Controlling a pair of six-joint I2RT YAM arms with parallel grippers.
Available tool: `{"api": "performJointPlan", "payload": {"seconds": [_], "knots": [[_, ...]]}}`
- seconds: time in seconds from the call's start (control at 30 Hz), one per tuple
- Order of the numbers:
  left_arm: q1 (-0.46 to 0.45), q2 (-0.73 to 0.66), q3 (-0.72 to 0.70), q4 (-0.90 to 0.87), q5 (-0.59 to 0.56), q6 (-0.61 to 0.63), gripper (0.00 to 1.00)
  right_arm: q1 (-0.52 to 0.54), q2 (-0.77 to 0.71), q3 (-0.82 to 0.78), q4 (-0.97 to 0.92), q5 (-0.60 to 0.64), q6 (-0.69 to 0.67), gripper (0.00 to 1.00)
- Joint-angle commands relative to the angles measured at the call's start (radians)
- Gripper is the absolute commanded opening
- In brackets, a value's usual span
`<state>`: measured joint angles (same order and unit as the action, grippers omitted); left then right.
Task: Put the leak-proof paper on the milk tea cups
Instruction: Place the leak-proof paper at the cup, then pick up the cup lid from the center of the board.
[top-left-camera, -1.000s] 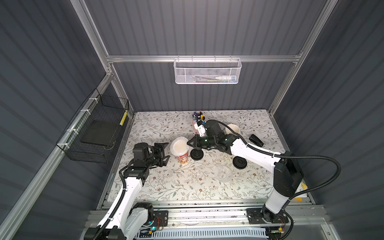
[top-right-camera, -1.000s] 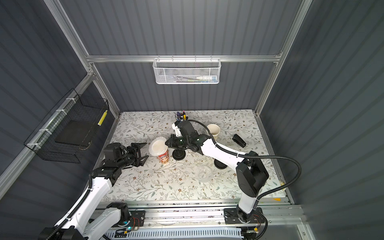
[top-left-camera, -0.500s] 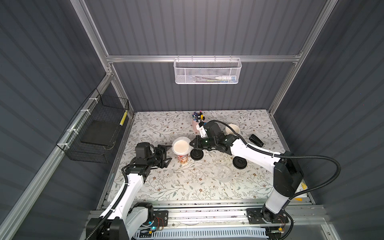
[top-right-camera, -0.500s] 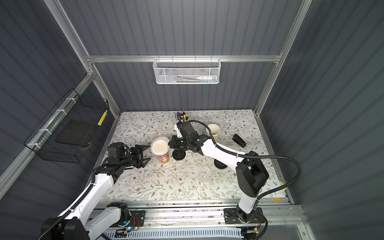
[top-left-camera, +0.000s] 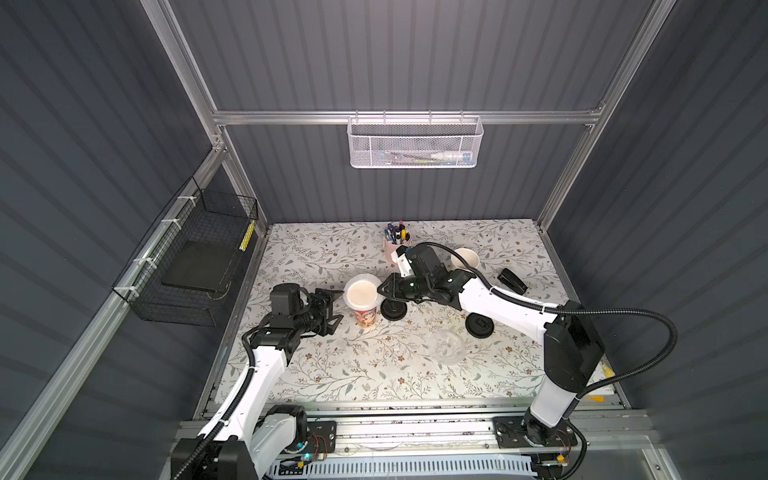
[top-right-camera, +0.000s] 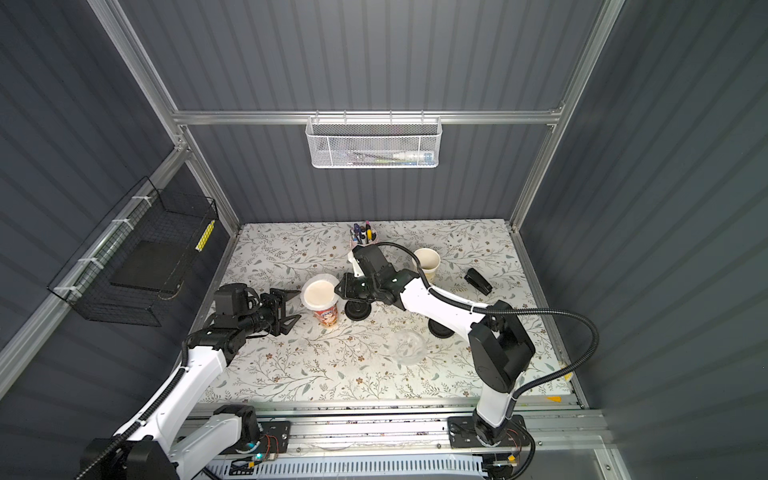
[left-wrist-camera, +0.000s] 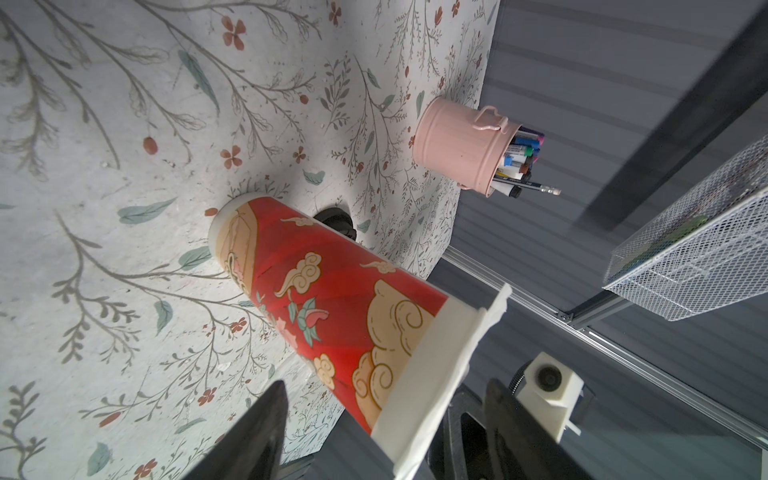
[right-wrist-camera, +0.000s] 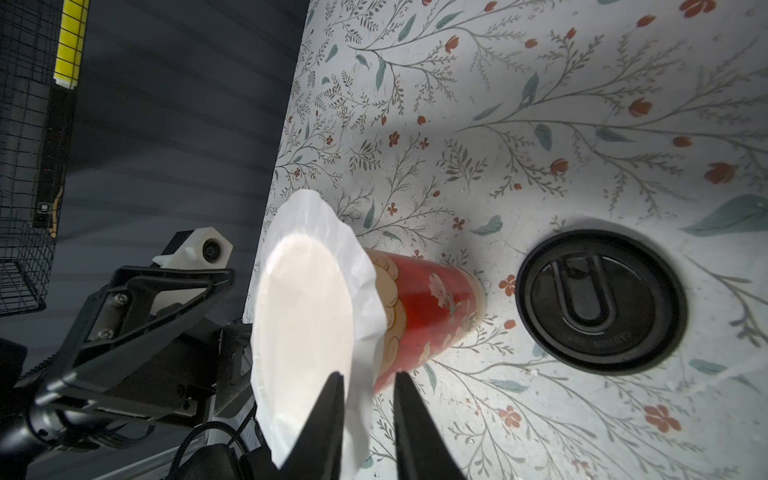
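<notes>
Now leak-proof sheet (right-wrist-camera: 307, 307) drapes red cup (top-left-camera: 366, 320) mouth, mid surface (top-left-camera: 332, 374) toward left edge. Right hand (right-wrist-camera: 369, 376) slightly parted astride sheet's rim, not pinching. Left hand (top-left-camera: 341, 304) spread just beside cup, probably to steady it. Cream cup (top-left-camera: 464, 259) near back edge uncovered; second sheet (top-left-camera: 446, 345) toward front.

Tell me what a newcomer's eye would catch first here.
The red cup mid-table, its mouth capped by a crinkly white sheet, with the left gripper and the right gripper open on either side of it. Next, a second sheet lying loose nearer the front, and the pale cup uncovered at the back.
</notes>
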<state>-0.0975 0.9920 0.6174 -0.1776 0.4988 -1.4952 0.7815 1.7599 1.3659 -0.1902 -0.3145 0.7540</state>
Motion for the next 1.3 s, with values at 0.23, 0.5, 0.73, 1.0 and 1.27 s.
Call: {"api": "performJointPlan", "payload": {"seconds": [0.23,0.5,0.73,1.0,1.27], "knots": [[-0.004,-0.014,0.134,-0.190,-0.080,0.160,0.76,-0.011,-0.041,0.052,-0.036,0.002,-0.091,0.56],[-0.002,0.016,0.237,-0.389,-0.221,0.357,0.76,-0.038,-0.268,-0.115,-0.207,0.204,-0.256,0.64],[-0.002,0.002,0.204,-0.421,-0.317,0.377,0.76,-0.038,-0.347,-0.355,-0.236,0.279,-0.438,0.66],[-0.002,-0.016,0.181,-0.449,-0.362,0.383,0.76,-0.085,-0.118,-0.260,-0.032,0.168,-0.673,0.71],[-0.002,-0.026,0.175,-0.458,-0.382,0.387,0.77,-0.088,0.057,-0.211,0.125,0.156,-0.850,0.73]]}}
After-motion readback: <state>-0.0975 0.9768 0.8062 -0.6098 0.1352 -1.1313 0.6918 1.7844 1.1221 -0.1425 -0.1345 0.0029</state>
